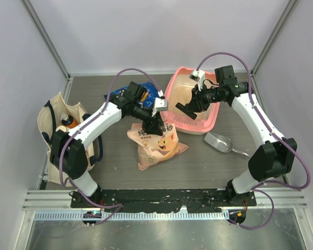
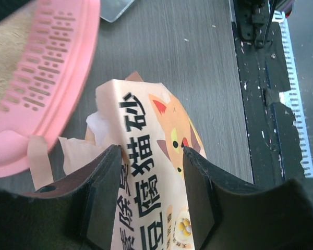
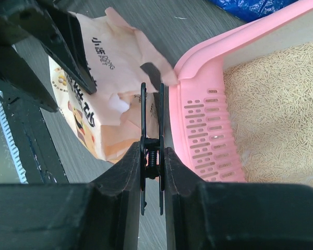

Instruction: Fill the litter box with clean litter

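Note:
The pink litter box stands at the back right, its slotted ledge facing the bag. Pale beige litter covers its floor. The pinkish-beige litter bag with the orange cat lies on the table beside the ledge, its torn top open. My left gripper is part open around the bag's upper part; in the left wrist view the bag fills the gap between both fingers. My right gripper is shut on a black spring clip and holds it above the litter box.
A metal scoop lies right of the bag, in front of the box. A blue chip bag lies behind the left arm. A cream tote bag with items stands at the left edge.

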Motion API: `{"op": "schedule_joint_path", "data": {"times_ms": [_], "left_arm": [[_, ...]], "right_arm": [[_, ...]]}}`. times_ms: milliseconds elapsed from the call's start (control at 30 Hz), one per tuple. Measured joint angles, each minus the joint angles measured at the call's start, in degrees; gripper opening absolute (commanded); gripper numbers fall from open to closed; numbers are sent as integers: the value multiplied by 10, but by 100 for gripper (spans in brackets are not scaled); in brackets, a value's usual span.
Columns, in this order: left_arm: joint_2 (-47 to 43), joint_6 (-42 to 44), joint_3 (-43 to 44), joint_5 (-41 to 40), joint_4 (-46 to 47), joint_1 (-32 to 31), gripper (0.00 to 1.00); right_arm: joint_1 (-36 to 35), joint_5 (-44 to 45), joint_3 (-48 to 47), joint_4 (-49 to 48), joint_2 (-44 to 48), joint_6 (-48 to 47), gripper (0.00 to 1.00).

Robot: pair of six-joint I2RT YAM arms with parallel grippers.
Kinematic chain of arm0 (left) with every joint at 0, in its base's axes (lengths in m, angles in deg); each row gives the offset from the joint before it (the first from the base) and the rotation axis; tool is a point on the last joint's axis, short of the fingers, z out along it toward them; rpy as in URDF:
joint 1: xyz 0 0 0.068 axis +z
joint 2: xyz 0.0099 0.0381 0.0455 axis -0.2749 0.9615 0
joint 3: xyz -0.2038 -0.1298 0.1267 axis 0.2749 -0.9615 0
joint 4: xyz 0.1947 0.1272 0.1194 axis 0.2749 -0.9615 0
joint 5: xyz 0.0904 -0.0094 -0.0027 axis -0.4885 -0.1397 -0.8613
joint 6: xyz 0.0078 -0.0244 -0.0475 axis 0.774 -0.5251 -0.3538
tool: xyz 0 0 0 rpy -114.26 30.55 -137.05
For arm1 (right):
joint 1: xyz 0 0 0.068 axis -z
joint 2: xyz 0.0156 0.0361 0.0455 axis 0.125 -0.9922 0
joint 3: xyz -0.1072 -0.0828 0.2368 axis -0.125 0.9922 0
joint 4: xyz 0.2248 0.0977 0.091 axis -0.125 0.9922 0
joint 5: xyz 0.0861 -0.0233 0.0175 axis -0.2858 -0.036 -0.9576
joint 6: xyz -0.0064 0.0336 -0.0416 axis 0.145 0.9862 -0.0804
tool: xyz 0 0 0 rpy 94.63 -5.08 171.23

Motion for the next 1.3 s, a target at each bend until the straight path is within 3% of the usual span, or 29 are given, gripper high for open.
{"op": "schedule_joint_path", "data": {"times_ms": [367,467,500,667,900,1000,1067,1300], "left_arm": [[30,39,-19,-23,12,-7,37],[47,36,-19,-22,14,-7,26],[53,34,-19,-19,14,-7,21],[67,-5,-19,-1,18,-4,12],[78,-109,-33,45,62,19,14],[78,-169,-52,62,105,26,24],[76,-216,-69,66,147,28,33],[67,-363,-125,36,306,17,34]], "right_arm": [[0,-2,0,-1,0,16,2],[0,-10,-3,8,-4,11,2],[0,-16,-8,16,-8,2,2],[-5,-45,-50,101,-27,-92,2],[-38,-37,-108,249,-63,-297,2],[-44,-24,-134,275,-93,-355,2],[-43,-13,-153,282,-114,-377,2],[-40,0,-196,285,-150,-385,2]]}}
